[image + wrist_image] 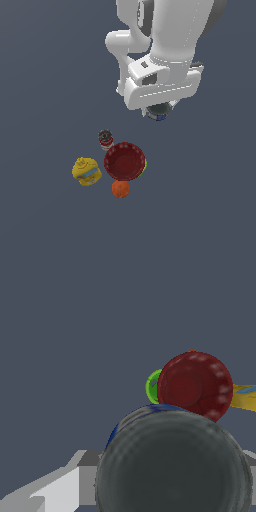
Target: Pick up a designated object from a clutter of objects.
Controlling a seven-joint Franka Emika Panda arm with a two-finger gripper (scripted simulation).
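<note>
So the small dark can (159,112) is up off the surface (45,75), tucked right under the end effector (160,109), well apart from the rest of the clutter. In the exterior view only a sliver of it peeks out below the white hand body: greyish rim plus a bit of blue label. The wrist view is basically filled with its round dark grey face (172,463), so one flat end looks turned toward the wrist camera, with a blue edge showing along the rim; beyond that I can't really pin down its axis. The arm (170,30) comes down from the top of the exterior view with the hand pointing downward over the surface. The fingers themselves can be seen on both sides of the can in the wrist view, and the can hangs there in the air against them, so it reads as gripped. Down on the surface sit the dark red ribbed bowl (124,161), with something green (151,386) poking out behind its rim, the red-white can (105,139) just beside it, the yellow container (86,171) toward the exterior view's left, and the orange ball (120,189) touching the bowl's near edge.
</note>
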